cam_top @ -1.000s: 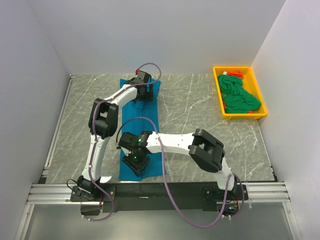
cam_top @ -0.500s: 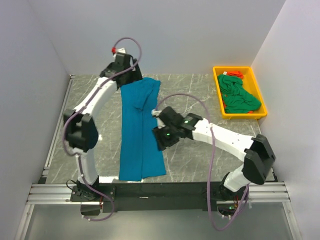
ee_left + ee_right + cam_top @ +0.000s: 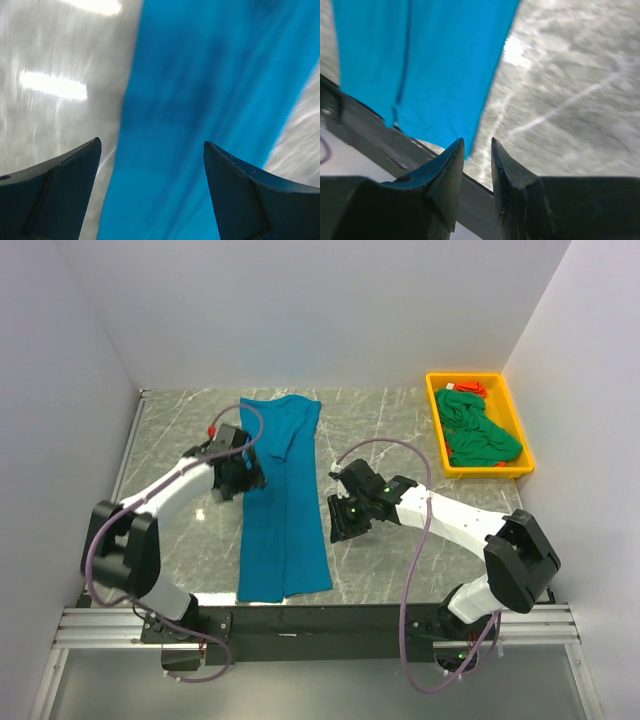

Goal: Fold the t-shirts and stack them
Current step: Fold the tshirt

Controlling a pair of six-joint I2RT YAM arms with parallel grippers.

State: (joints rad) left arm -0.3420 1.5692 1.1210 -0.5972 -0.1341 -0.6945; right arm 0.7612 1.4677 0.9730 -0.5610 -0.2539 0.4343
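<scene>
The teal-blue t-shirt (image 3: pixel 285 530) lies flat as a long narrow strip running from the table's far side to its near edge. My left gripper (image 3: pixel 250 475) hovers over its left edge, about a third of the way down. In the left wrist view that gripper (image 3: pixel 151 144) stands wide open above the blue cloth (image 3: pixel 200 75), with nothing between its fingers. My right gripper (image 3: pixel 338 523) sits just right of the strip, over bare table. Its jaws (image 3: pixel 476 141) are only narrowly parted and hold nothing, and the shirt (image 3: pixel 435 60) lies beyond them. A green t-shirt (image 3: pixel 480 435) and a red-orange piece (image 3: pixel 472 388) lie in the bin.
The yellow bin (image 3: pixel 436 420) stands at the far right corner, close to the right wall. The grey marble table (image 3: pixel 400 440) has white walls on three sides. A black rail (image 3: pixel 330 618) with both arm bases runs along the near edge.
The left arm has swung from the shirt's far end down to its left edge. The right arm has moved off the cloth to its right, and its jaws have narrowed. The shirt now lies uncovered.
</scene>
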